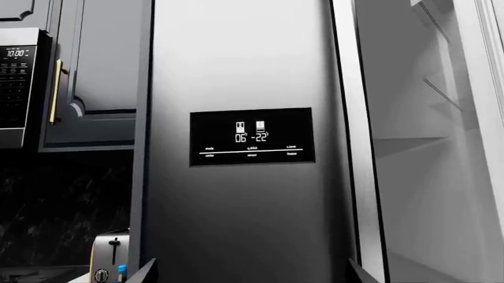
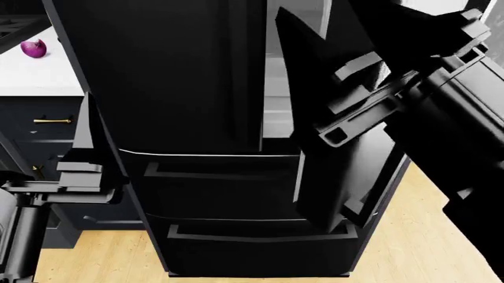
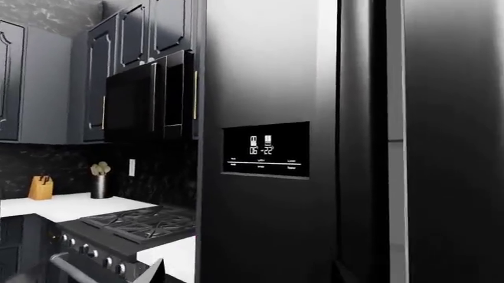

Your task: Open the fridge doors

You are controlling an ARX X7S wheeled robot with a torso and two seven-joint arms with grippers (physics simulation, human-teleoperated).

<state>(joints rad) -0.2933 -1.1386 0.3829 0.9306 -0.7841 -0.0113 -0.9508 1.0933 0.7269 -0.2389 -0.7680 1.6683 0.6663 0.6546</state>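
The fridge doors are two glossy black panels. The left door (image 2: 173, 76) is closed; its lit display (image 1: 250, 137) faces my left wrist camera. The right door (image 2: 346, 171) stands swung out, baring the white inner lining (image 1: 425, 118) with its shelves. My left gripper (image 1: 252, 274) is open in front of the left door, fingertips wide apart with nothing between them; in the head view it sits at that door's left edge (image 2: 82, 171). My right gripper (image 3: 245, 274) is open too, facing the left door (image 3: 268, 76) with the right door (image 3: 449, 147) beside it.
Two wide drawer fronts (image 2: 221, 183) lie under the doors. Left of the fridge are navy cabinets (image 1: 94, 71), a microwave (image 1: 16, 88), a toaster (image 1: 110, 256), a stove (image 3: 134, 224) and a white counter (image 2: 39, 76) with a red onion (image 2: 34, 48). The floor is wood (image 2: 417, 236).
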